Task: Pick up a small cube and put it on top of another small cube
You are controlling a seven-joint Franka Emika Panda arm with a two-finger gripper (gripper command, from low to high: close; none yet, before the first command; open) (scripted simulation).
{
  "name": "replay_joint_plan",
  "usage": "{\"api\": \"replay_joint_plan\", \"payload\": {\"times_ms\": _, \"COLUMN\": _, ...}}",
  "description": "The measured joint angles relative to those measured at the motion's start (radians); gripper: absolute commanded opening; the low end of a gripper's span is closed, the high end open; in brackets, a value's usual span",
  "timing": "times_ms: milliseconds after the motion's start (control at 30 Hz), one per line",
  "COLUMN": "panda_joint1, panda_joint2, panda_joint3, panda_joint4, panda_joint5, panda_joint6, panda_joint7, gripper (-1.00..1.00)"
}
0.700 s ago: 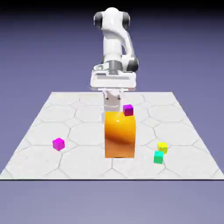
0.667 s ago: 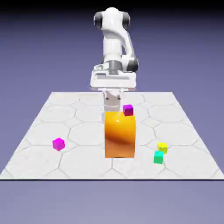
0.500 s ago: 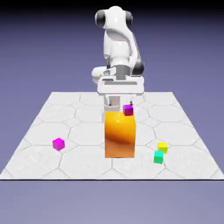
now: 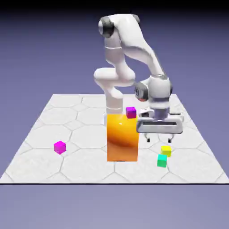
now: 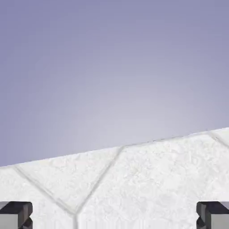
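The tiny teal-green small cube [image 4: 162,160] lies near the table's front at the exterior view's right, touching or nearly touching a yellow cube [image 4: 166,150]. Far off at the exterior view's left sits the magenta-pink cube [image 4: 59,147]. My gripper [image 4: 159,140] hangs open just above and a little behind the yellow and green cubes, beside the orange block. In the hand view only bare table tiles and backdrop show between the two fingertips [image 5: 15,214], which stand wide apart with nothing between them; no cube is visible there.
A big orange block [image 4: 122,137] stands in the middle of the hexagon-tiled table [image 4: 80,165], close to the gripper's left in the exterior view. A darker purple cube [image 4: 130,112] shows at the block's far top corner.
The arm has swung from behind the orange block to the exterior view's right and forward, lowering the open gripper toward the yellow and green cubes. No cube has moved.
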Motion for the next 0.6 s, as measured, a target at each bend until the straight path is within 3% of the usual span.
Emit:
{"api": "replay_joint_plan", "payload": {"times_ms": 233, "panda_joint1": 0.019, "panda_joint2": 0.152, "panda_joint3": 0.037, "panda_joint4": -0.055, "panda_joint5": -0.093, "panda_joint6": -0.005, "panda_joint7": 0.164, "gripper": 0.00}}
{"api": "replay_joint_plan", "payload": {"times_ms": 367, "panda_joint1": 0.134, "panda_joint2": 0.297, "panda_joint3": -0.103, "panda_joint4": -0.024, "panda_joint5": -0.220, "panda_joint6": 0.107, "panda_joint7": 0.254, "gripper": 0.00}}
{"api": "replay_joint_plan", "payload": {"times_ms": 400, "panda_joint1": 0.160, "panda_joint2": 0.329, "panda_joint3": -0.135, "panda_joint4": -0.017, "panda_joint5": -0.249, "panda_joint6": 0.132, "panda_joint7": 0.274, "gripper": -1.00}}
{"api": "replay_joint_plan", "payload": {"times_ms": 600, "panda_joint1": 0.045, "panda_joint2": 0.185, "panda_joint3": 0.005, "panda_joint4": -0.048, "panda_joint5": -0.121, "panda_joint6": 0.022, "panda_joint7": 0.184, "gripper": -1.00}}
